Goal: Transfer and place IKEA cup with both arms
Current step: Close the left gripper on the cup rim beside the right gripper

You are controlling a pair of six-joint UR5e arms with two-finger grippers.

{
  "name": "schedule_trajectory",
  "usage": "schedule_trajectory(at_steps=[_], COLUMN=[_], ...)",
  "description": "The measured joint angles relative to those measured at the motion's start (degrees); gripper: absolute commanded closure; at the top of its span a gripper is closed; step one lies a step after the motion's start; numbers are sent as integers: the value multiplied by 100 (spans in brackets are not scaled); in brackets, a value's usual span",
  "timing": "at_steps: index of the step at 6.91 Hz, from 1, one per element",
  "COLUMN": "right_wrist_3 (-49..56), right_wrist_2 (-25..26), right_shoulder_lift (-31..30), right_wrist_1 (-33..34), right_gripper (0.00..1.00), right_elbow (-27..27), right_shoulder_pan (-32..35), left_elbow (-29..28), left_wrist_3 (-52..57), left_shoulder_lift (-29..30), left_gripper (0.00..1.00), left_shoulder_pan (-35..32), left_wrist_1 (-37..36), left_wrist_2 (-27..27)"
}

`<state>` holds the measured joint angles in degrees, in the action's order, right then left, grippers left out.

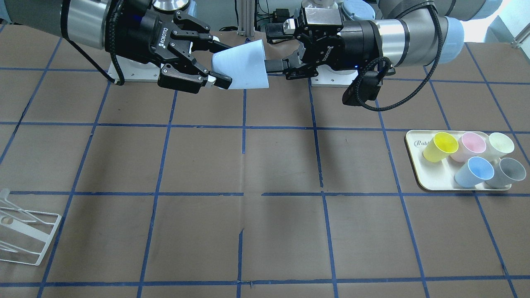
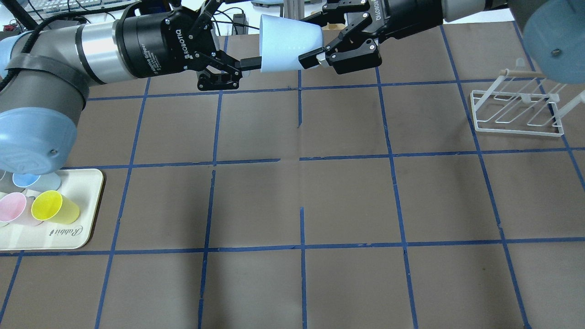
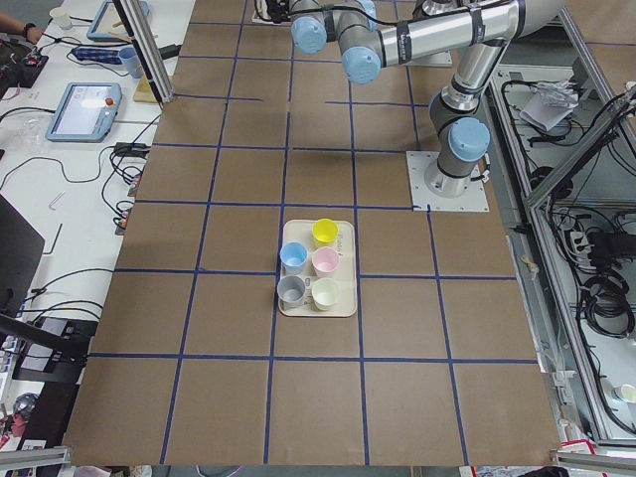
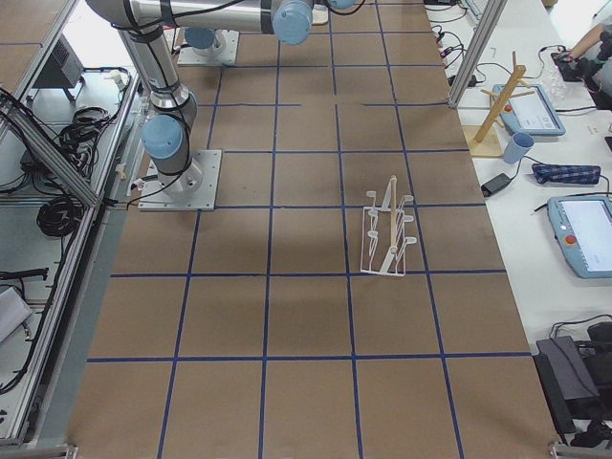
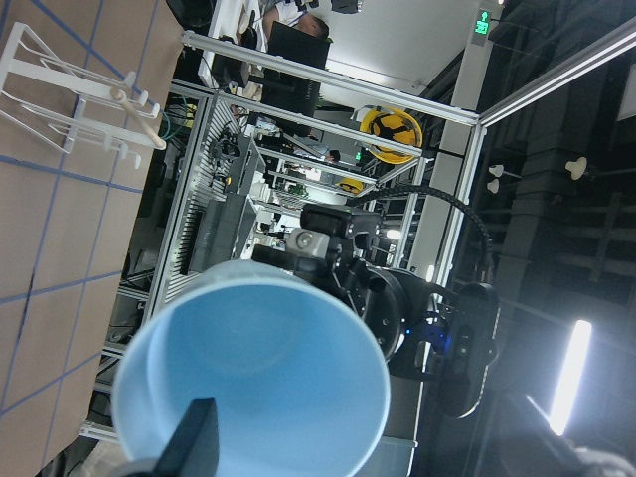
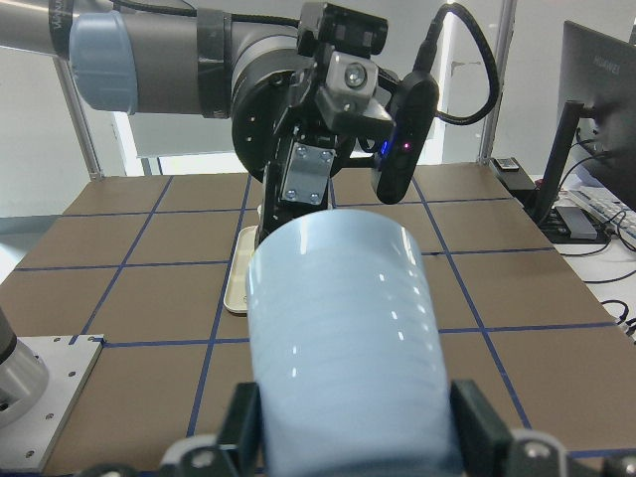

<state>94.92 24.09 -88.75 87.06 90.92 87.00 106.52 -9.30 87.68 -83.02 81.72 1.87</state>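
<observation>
Cream tray (image 2: 93,201), left end of table: yellow cup (image 2: 55,208), pink cup (image 2: 13,208) and a blue cup (image 2: 25,179) on it. Left gripper (image 1: 270,49): spread wide, one finger inside the tumbler's mouth, the other outside and clear of its wall. IKEA cup (image 2: 288,45): pale blue, lying level in the air between both grippers, mouth toward the left arm. Right gripper (image 2: 313,39): clenched on the tumbler's narrow base end. White wire rack (image 2: 516,114): right end, standing on the table
</observation>
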Motion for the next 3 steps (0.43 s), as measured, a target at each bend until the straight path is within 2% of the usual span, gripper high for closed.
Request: schedule_trajectory(at_steps=[3], right_wrist_3=[0], right_wrist_2=[7], right_shoulder_lift=[6], right_wrist_1=[-5], right_gripper=[79], right_elbow=[13], right_shoulder_pan=[-1], left_elbow=[-105], left_wrist_3=[-769], left_shoulder_lift=[5], left_gripper=[1], left_shoulder_pan=[-9], left_wrist_1=[-513], left_wrist_2=[239])
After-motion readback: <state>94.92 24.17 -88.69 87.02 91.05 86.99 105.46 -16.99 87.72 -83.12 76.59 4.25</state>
